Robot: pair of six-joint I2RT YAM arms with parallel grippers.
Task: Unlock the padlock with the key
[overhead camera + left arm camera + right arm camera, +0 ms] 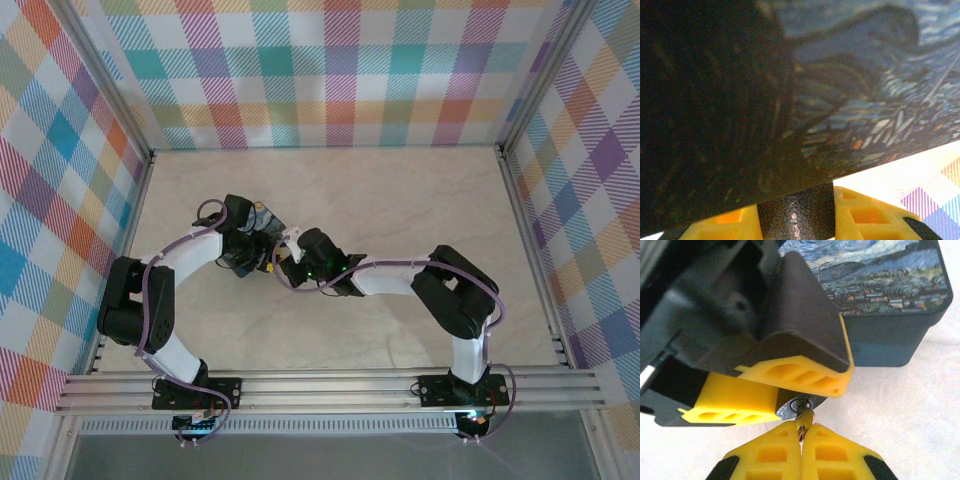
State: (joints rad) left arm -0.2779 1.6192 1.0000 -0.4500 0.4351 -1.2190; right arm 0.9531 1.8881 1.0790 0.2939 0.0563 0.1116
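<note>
Overhead, I get bright, even light, soft shadows; left wrist dim, blurred on the blue painted tin box (875, 100).

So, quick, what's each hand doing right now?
Left hand: closed on the tiny black padlock.
Right hand: closed on the small metal key.

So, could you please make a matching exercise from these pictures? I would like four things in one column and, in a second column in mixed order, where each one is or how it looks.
Things:
1. padlock
2. key
3. tin box
4. table

Descriptions:
A. pale, marble-like surface
B. pinched in the right gripper, its tip at the padlock
C. dark blue, lid painted with a swirling night sky
D. clamped in the left gripper

Pairs: 1-D, 2-B, 3-C, 4-A
</note>
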